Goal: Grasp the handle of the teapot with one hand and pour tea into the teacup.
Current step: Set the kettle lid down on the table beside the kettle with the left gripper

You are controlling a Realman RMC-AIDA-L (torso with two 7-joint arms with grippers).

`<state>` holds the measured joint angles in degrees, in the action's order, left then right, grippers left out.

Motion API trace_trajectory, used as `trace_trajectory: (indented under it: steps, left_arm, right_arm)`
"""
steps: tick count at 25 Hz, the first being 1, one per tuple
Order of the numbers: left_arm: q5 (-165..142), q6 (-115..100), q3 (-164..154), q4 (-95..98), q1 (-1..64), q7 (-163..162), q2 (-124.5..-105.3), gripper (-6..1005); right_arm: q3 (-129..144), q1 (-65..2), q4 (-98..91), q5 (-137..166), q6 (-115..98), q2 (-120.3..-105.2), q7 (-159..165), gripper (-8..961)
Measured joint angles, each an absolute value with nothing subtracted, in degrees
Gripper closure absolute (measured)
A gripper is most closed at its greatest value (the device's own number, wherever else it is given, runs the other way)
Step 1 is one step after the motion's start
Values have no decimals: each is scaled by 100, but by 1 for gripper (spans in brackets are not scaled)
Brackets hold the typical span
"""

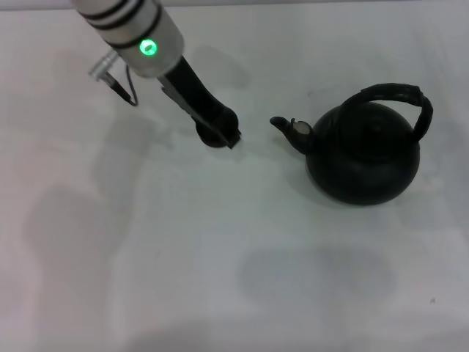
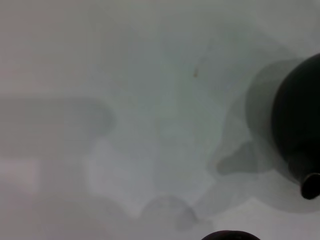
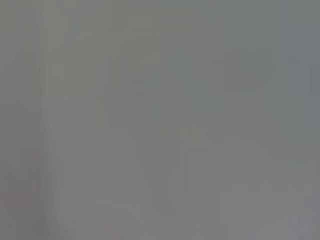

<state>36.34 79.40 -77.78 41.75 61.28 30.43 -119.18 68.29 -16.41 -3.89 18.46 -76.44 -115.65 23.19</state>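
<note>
The matte-black teapot (image 1: 363, 158) stands on the white table at the right, its short spout (image 1: 282, 125) pointing left. Its thick arched handle (image 1: 399, 95) stands upright over the lid, with nothing touching it. My left gripper (image 1: 220, 126) reaches in from the upper left and ends a short way left of the spout. A small dark round shape under its tip looks like the teacup (image 1: 209, 137), mostly covered by the gripper. In the left wrist view the teapot (image 2: 300, 120) and its spout (image 2: 310, 185) fill one edge, and a dark rim (image 2: 230, 235), likely the teacup, peeks in.
The white table (image 1: 183, 264) stretches bare in front of and to the left of the teapot. A thin cable (image 1: 121, 84) hangs beside the left arm. The right wrist view shows only a plain grey surface.
</note>
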Motion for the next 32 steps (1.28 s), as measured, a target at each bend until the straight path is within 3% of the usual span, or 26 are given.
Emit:
trace_trajectory:
  steps: [32]
  left_arm:
    - [4652, 7026, -9889, 3759, 6114, 2383, -11962, 244]
  right_arm:
    - [6829, -1634, -369, 1845, -7619, -11557, 2311, 123]
